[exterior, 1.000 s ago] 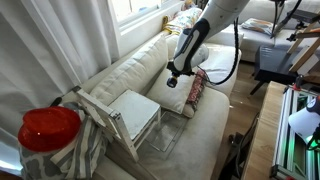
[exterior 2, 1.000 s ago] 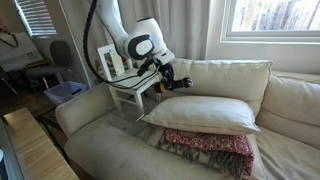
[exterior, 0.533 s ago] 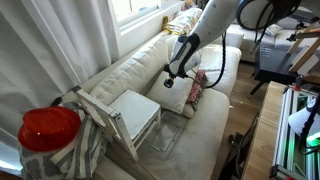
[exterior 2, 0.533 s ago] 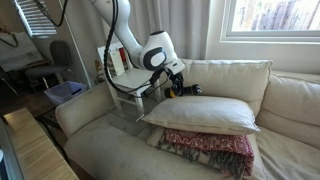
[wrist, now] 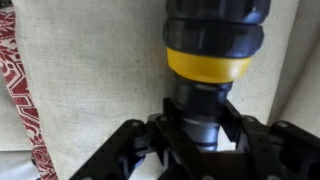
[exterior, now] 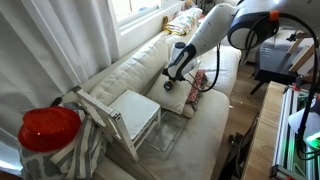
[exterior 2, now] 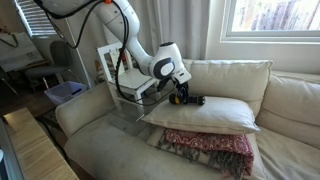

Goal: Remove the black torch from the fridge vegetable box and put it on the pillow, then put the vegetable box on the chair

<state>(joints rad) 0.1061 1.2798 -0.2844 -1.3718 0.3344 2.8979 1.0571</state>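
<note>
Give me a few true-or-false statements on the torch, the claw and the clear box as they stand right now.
1. The claw grips the torch. True.
2. The torch has a yellow band. True.
3. The torch lies inside the clear box. False: it is in the claw, at the pillow.
4. The clear box sits on the chair seat. False: it rests on the sofa beside the chair.
</note>
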